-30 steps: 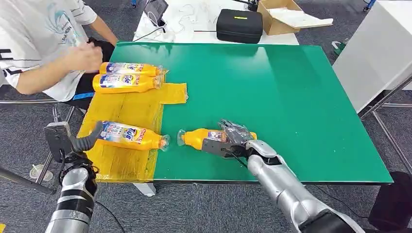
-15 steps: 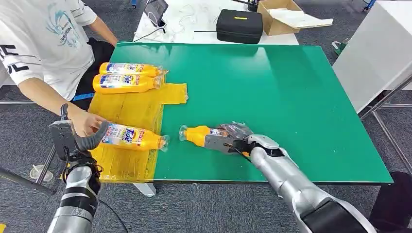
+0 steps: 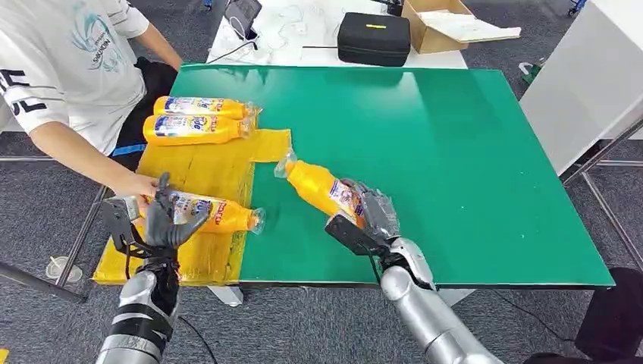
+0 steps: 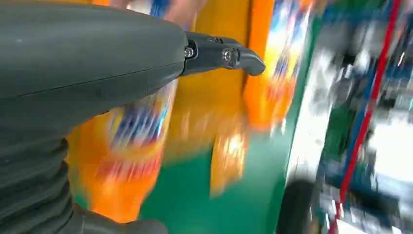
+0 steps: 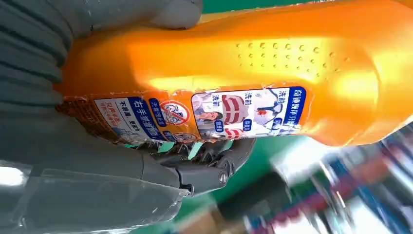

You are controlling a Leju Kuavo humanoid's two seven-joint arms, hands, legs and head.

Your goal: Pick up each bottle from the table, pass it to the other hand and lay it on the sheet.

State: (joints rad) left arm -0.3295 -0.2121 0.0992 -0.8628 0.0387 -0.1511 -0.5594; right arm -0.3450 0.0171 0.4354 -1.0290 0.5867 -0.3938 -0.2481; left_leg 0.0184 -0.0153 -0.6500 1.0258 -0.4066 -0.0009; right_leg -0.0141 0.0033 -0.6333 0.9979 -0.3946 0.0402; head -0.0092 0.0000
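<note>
Person: seated at the left edge of the table, white printed T-shirt [image 3: 61,61]; one bare hand [image 3: 136,184] rests at the base of the nearest sheet bottle.
Left hand [image 3: 163,220]: raised over the near left corner, dark fingers spread apart, nothing in its grasp; it overlaps the near bottle in the head view, contact not certain. Left wrist view is motion-blurred.
Yellow plastic sheet [image 3: 205,163]: flat on the left part of the green table top [image 3: 455,152].
Bottles on sheet: two orange plastic bottles with blue-and-white labels [image 3: 199,119] side by side at the far end, touching; a third orange labelled bottle [image 3: 212,214] on its side at the near end, cap just past the sheet's right edge.
Right hand [image 3: 368,216]: wrapped around the lower body of an orange plastic detergent bottle [image 3: 322,188], held clear of the table, tilted, clear cap toward the sheet.
Right wrist view: fingers [image 5: 204,165] curl under the label.
</note>
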